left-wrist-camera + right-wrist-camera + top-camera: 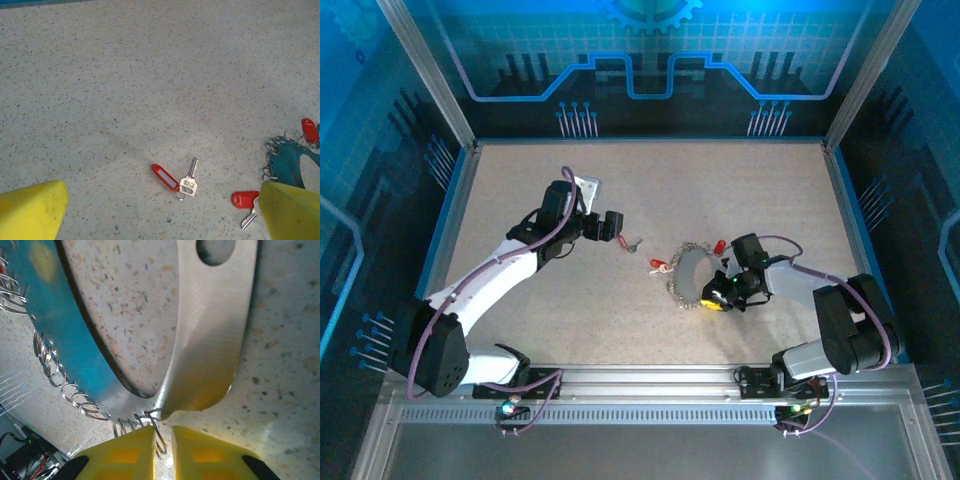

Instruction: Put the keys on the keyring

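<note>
A key is shown just ahead of the wide-open left gripper, shaft pointing away. The right gripper is part open around a wire loop of the keyring, not yet closed on it.

Keys left of and behind keyring, all on table

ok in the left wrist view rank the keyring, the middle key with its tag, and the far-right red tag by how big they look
1. keyring, largest even though partly cut off
2. middle key with its tag
3. far-right red tag, smallest, though it lies farther from the camera, so less sure
</note>
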